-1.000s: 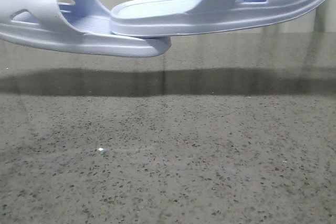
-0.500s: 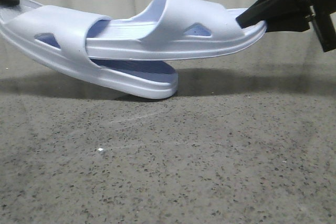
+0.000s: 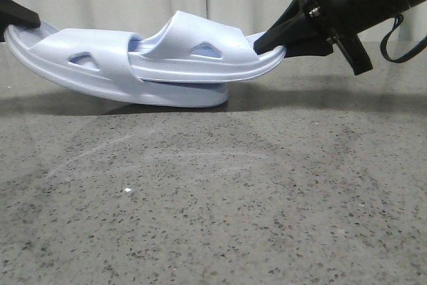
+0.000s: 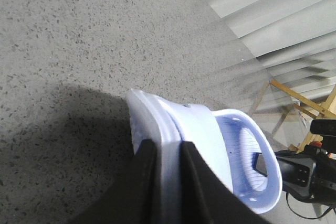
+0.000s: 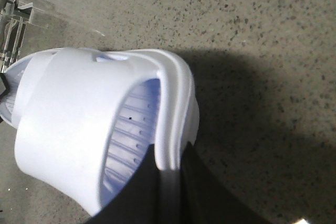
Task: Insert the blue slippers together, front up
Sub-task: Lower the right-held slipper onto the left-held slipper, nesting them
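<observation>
Pale blue-lavender foam, moulded: we record the blue slippers [image 3: 160, 65] as a nested pair, one slide pushed heel-first under the wide strap of the other, straps up, the lower one's end resting on the speckled grey table [image 3: 213, 205] with the rest tilted clear of it. We log the left gripper [image 3: 19, 13] pinching the outer slipper's rim at the far left, its dark fingers [image 4: 144, 187] pressed on either side of the sole edge. We log the right gripper [image 3: 270, 37] likewise clamped on the exposed end of the inserted slipper, fingers [image 5: 142, 192] straddling its rim beside the ridged footbed.
</observation>
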Robot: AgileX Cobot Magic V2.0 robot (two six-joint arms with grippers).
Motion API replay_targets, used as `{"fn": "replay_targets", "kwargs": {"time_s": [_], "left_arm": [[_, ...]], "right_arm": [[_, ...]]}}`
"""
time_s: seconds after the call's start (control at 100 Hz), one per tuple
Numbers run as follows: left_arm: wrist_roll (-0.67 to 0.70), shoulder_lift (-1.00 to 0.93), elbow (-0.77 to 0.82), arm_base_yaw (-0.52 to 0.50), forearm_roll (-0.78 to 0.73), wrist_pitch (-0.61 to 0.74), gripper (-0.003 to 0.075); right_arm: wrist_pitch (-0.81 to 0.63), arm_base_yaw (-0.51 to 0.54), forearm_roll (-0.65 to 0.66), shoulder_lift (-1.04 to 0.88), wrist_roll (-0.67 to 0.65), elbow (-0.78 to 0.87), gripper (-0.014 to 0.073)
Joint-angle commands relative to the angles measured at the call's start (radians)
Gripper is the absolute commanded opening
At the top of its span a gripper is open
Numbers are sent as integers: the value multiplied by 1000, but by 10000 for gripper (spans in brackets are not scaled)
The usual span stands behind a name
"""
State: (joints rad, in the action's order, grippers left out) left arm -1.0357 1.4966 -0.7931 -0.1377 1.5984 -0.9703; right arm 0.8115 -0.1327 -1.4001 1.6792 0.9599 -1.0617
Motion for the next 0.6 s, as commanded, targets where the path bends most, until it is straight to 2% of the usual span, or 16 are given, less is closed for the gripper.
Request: {"fn": "replay_targets", "kwargs": {"time_s": [0.0,0.11,0.18,0.28,0.43,0.59], "left_arm": [[-5,-27,-25,18,41,-216,15],[-7,-27,-25,-9,41,-218,15],[-9,-27,-25,-25,45,-216,15],[-15,-27,-25,-35,51,-193,15],[-23,-27,-25,-35,51,-100,15],[-63,-26,-25,-10,56,-25,15]], "right_arm": [[222,-6,-92,-38,38,-38,3],[315,59,-92,-38,38,-38,185],[388,110,-92,-38,38,-38,237],[501,193,-105,-38,38,-38,237],[499,306,-105,-80,36,-38,237],[499,370,-105,-116,36,-38,237]]}}
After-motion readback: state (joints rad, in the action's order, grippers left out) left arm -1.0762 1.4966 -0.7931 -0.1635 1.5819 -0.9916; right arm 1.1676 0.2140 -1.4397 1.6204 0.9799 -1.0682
